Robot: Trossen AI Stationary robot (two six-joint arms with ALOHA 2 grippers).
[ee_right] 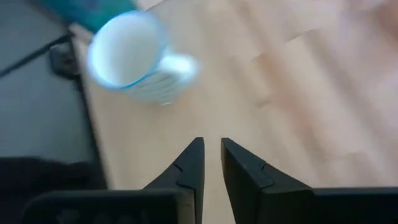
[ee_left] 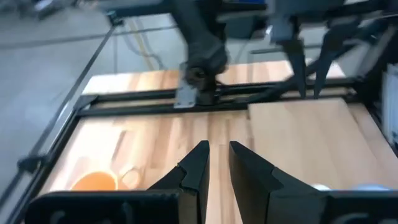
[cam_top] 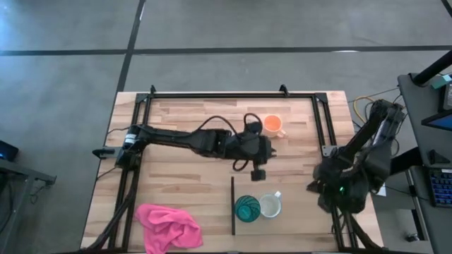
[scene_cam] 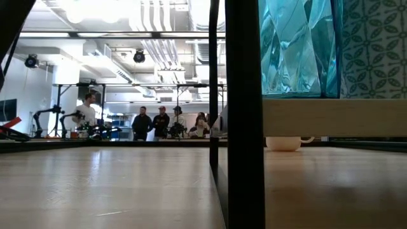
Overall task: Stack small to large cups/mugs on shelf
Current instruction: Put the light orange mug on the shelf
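**Cups unstacked, both grippers empty**

Left gripper hangs over the tabletop's middle, dark fingers nearly closed, a narrow gap between, holding nothing. Orange mug with handle sits near the far edge, just beyond that arm. Teal translucent handleless tumbler and white mug with handle stand touching side by side on the pale wooden shelf board near the front edge, beside its thin dark upright strip. Right gripper moves quickly at the right edge, fingers almost shut, empty. Crumpled pink cloth lies at the front-left corner.
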